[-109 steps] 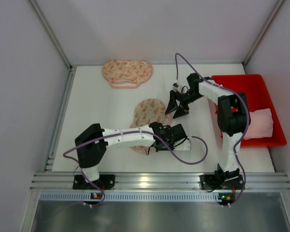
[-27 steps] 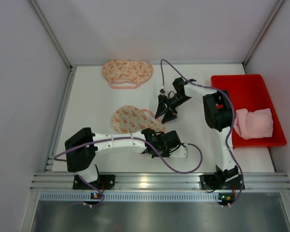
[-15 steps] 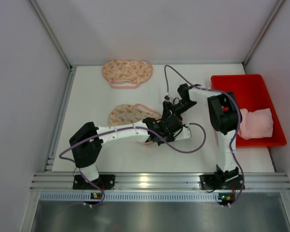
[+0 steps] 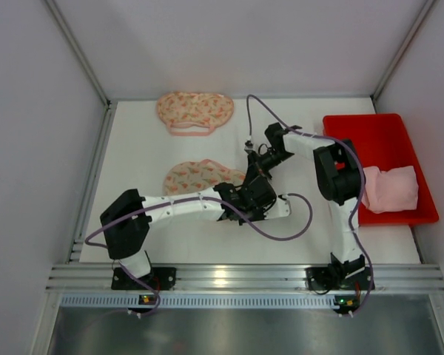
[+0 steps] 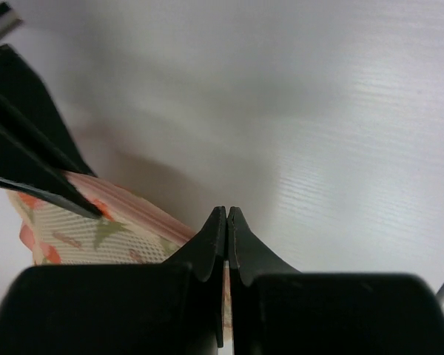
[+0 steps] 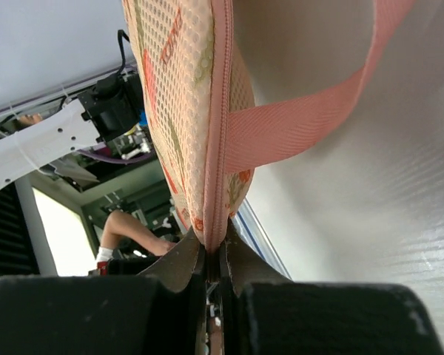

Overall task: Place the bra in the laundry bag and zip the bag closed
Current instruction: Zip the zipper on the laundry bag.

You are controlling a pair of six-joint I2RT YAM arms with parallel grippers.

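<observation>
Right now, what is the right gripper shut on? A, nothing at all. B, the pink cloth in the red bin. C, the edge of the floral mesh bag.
C: in the right wrist view the right gripper pinches the pink-trimmed edge of the floral mesh bag.

Fine open mesh cloth, printed, on the laundry bag (image 6: 170, 89); pink woven tape, ribbed and matt, for its strap (image 6: 303, 122). Matt black plastic on the fingers of the right gripper (image 6: 211, 251) and left gripper (image 5: 226, 218). White table (image 5: 355, 148): matt, faintly ribbed. Glossy red plastic bin (image 4: 370, 133), soft pink cloth (image 4: 391, 188) inside. Brushed metal rail (image 4: 222, 277), dull sheen.
</observation>
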